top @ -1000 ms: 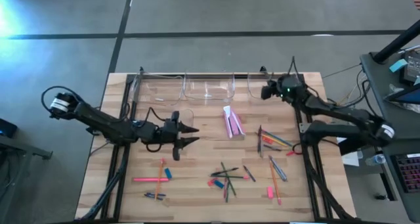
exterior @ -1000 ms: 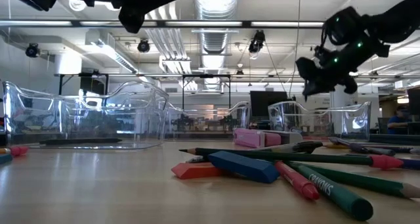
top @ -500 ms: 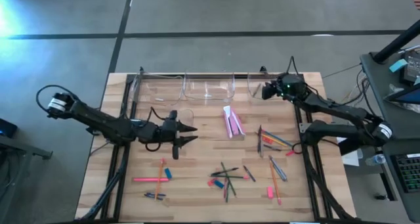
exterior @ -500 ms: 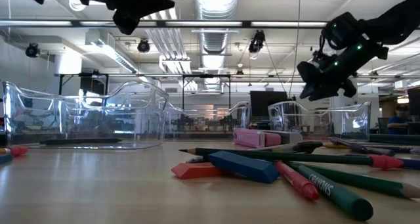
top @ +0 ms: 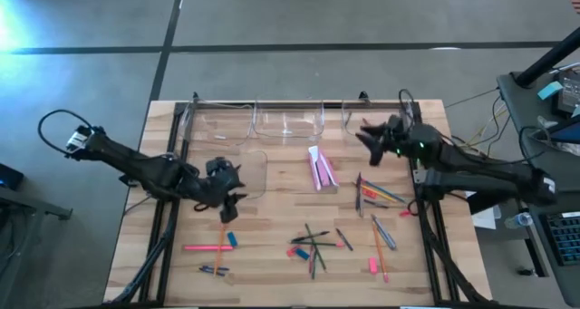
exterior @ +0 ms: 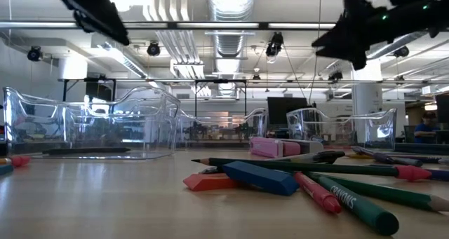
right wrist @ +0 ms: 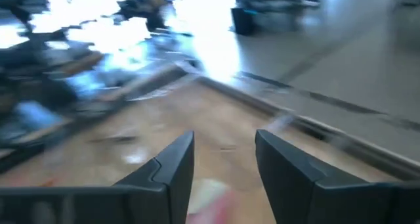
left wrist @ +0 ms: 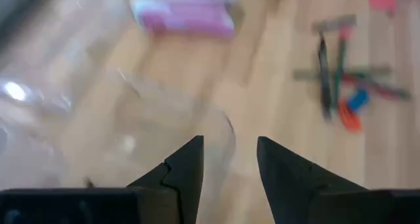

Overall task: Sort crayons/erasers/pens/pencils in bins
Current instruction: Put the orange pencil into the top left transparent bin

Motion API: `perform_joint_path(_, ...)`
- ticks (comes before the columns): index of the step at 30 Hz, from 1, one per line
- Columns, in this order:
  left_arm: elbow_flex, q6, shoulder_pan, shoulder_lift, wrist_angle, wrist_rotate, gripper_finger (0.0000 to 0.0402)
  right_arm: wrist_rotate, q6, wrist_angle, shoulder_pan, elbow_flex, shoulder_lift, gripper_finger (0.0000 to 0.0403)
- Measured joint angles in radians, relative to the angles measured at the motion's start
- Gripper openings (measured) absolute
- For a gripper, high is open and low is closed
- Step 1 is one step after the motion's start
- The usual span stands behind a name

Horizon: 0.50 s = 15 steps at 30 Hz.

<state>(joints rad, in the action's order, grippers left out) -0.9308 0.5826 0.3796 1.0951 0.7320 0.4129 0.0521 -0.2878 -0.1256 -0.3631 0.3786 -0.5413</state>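
A: Where are the arms?

B: In the high view, the left gripper [top: 232, 184] sits left of centre, over the edge of a clear bin [top: 254, 168]. Its fingers [left wrist: 186, 168] are parted with nothing between them. The right gripper [top: 362, 137] is at upper right, beside the rear bins [top: 288, 123], fingers [right wrist: 172, 165] spread and empty too.

A: And the things to sort?

B: Pink erasers [top: 321, 168] lie at centre. A cluster of pens, pencils and crayons [top: 313, 246] sits lower centre, with more sticks [top: 376, 196] at right. A pink crayon [top: 207, 247] lies at lower left with a blue eraser [top: 232, 239] just beside its end.

A: Anything in the rear bins?

B: I cannot tell; the walls are see-through.
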Motion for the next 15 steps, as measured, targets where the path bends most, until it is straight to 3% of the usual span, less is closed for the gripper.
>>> perform_joint_path(6, -0.004, 0.394, 0.067, 0.07, 0.162, -0.132, 0.0128, 0.02, 0.042, -0.292, 0.274, -0.108, 0.031, 0.0149)
perform_joint_path(10, -0.002, 0.511, 0.14, 0.112, 0.203, -0.202, 0.0128, 0.126, 0.096, -0.416, 0.394, -0.168, 0.028, 0.0149)
perform_joint_path(13, -0.002, 0.57, 0.193, 0.134, 0.194, -0.223, 0.0128, 0.214, 0.117, -0.439, 0.434, -0.18, 0.029, 0.0149)
perform_joint_path(15, -0.002, 0.614, 0.234, 0.152, 0.195, -0.224, 0.0128, 0.22, 0.117, -0.435, 0.44, -0.179, 0.031, 0.0149)
